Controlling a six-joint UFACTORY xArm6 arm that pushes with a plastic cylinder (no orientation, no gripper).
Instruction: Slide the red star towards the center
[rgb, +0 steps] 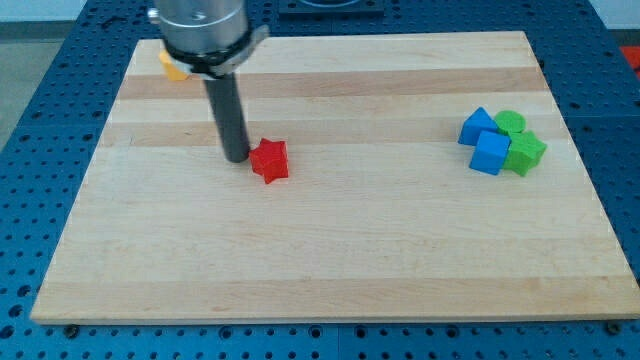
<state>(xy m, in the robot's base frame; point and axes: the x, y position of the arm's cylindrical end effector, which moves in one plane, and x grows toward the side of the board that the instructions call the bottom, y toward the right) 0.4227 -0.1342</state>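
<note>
The red star (269, 160) lies on the wooden board (330, 250), left of the board's middle. My tip (236, 157) stands on the board just to the left of the star, touching or nearly touching its left side. The dark rod rises from there to the arm's grey end at the view's top left.
A yellow block (172, 66) sits at the board's top left corner, partly hidden behind the arm. At the view's right is a tight cluster: a blue triangular block (476, 125), a blue cube (491, 153), a green round block (511, 123) and a green block (525, 153).
</note>
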